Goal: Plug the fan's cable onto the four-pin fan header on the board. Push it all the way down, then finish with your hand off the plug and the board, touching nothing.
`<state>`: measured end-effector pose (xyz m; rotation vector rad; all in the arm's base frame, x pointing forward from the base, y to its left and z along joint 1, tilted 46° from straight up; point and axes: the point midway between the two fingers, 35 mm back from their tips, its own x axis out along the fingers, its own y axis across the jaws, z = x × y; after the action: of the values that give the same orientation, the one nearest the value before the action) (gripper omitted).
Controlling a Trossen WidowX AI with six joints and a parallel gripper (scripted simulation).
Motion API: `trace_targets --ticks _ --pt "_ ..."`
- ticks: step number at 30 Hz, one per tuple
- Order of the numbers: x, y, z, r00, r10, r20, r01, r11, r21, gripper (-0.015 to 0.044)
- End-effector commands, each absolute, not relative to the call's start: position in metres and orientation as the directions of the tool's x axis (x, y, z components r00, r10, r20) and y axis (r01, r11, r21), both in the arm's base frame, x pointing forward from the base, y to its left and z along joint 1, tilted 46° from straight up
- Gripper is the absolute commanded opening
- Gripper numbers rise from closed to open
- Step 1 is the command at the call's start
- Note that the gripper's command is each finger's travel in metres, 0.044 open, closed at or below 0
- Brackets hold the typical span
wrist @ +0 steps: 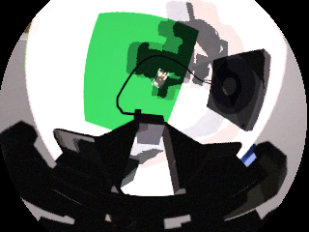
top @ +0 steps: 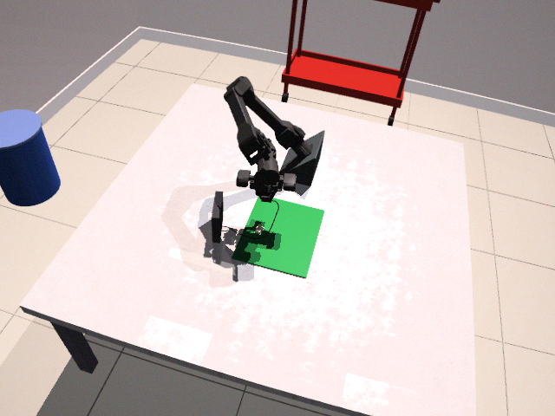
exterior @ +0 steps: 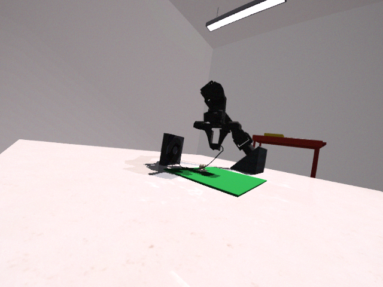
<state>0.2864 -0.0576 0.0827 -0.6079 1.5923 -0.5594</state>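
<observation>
Gripper (exterior: 215, 147) points downward above the arm-side edge of the green board (top: 296, 242), raised clear of it. Its fingers stand partly closed and grip the plug (wrist: 138, 114) at the end of the fan's cable (exterior: 213, 159); the plug is a small dark block pinched between the fingertips, seen best in the wrist view.

From the plug the cable hangs in a loose arc down to the board and runs on toward the fan (exterior: 171, 149). Below and ahead of the gripper, the four-pin header (top: 258, 229) stands on the board as a small pale cluster, apart from the plug and not mated with it. The gripper's shadow falls on the board just beside the header.

The fan stands upright on the table (top: 381, 286), just off the board's edge, to one side of the gripper.

The table is white with a faintly mottled top. Behind the arm's base stands a red cart (top: 345, 75) on a beige tiled floor. A blue cylinder (top: 24, 159) stands on the floor, well apart from the gripper. Grey walls and a ceiling strip light (exterior: 244, 14) enclose the room.
</observation>
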Motion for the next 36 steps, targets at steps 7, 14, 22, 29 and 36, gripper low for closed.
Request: trace_targets --ticks 7,14,22,29,36 --pt "0.269 -0.071 0.094 -0.076 -0.708 -0.702 -0.366 0.675 -0.641 0.0" --pt "0.267 -0.072 0.093 -0.079 -0.698 -0.712 -0.368 0.684 -0.629 0.0" --pt "0.261 -0.076 0.083 -0.085 -0.634 -0.769 -0.351 0.741 -0.572 0.0" --pt "0.256 -0.079 0.074 -0.081 -0.569 -0.819 -0.334 0.789 -0.515 0.0" --pt "0.252 -0.082 0.065 -0.061 -0.492 -0.868 -0.318 0.834 -0.45 0.0"
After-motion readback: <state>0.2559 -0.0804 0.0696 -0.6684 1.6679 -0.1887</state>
